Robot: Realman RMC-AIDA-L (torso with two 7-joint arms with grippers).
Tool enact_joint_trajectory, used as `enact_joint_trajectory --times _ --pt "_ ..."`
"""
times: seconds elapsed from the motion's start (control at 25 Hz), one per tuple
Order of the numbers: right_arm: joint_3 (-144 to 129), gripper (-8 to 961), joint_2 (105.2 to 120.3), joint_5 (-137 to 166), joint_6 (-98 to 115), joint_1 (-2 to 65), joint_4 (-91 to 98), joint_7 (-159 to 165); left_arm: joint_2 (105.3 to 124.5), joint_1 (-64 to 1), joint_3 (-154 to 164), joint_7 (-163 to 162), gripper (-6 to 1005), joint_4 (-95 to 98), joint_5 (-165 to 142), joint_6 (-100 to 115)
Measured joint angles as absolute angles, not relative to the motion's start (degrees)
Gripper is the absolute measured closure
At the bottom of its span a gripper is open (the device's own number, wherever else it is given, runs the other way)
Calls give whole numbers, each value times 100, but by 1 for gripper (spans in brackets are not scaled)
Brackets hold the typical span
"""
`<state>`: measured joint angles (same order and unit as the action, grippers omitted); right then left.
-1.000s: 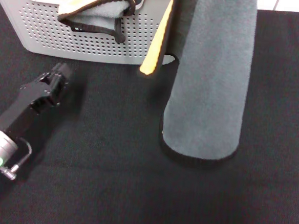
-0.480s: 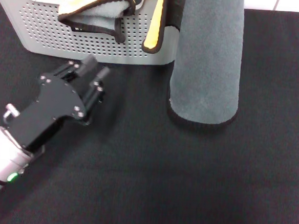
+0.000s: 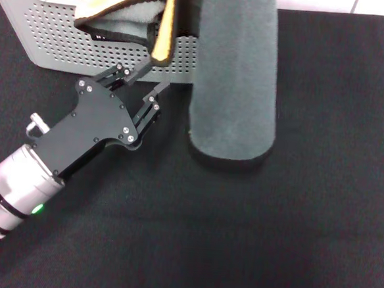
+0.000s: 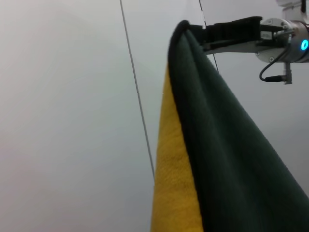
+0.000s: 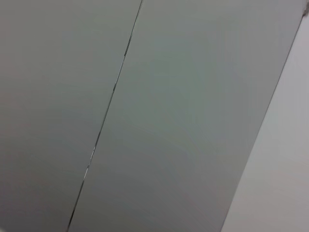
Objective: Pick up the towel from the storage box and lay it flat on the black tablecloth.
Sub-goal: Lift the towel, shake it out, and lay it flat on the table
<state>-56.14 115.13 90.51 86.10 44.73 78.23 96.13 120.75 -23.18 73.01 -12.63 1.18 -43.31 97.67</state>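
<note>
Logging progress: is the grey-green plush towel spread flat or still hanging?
Hanging: the grey-green plush towel drapes down from above; none lies spread on the black tablecloth.

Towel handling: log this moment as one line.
towel: hanging, held by right gripper | left gripper: open, reaching for yellow edge | storage box: second towel inside | black tablecloth: bare

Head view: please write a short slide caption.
Left tool open near hanging towel, beside storage box, above black tablecloth.

From our head camera we look down on the black tablecloth point(image 3: 305, 224); both wrist cameras face pale wall.
</note>
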Motion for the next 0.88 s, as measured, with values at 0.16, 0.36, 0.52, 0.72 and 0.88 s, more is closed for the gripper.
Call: enact_joint_trajectory --times 0.16,0.36,0.52,0.72,0.88 --pt "-5897 937 11529 9054 8311 4475 7812 9566 12075 -2355 7286 -1053 637 118 -4241 9767" --pt "-6059 937 11537 9047 8183 4484 7769 9544 12075 -2378 7285 -815 635 115 -3955 9772" --pt "-6091 937 11552 9024 8156 4495 7751 9544 12075 -2387 7286 -770 634 114 -3828 9788" --pt "-6141 937 11563 8990 8138 4508 7742 9562 12075 -2390 7286 -756 635 113 -3740 9776" --pt "-6175 937 11568 8997 8037 4521 7739 9562 12075 -2391 7305 -759 636 114 -3729 9875"
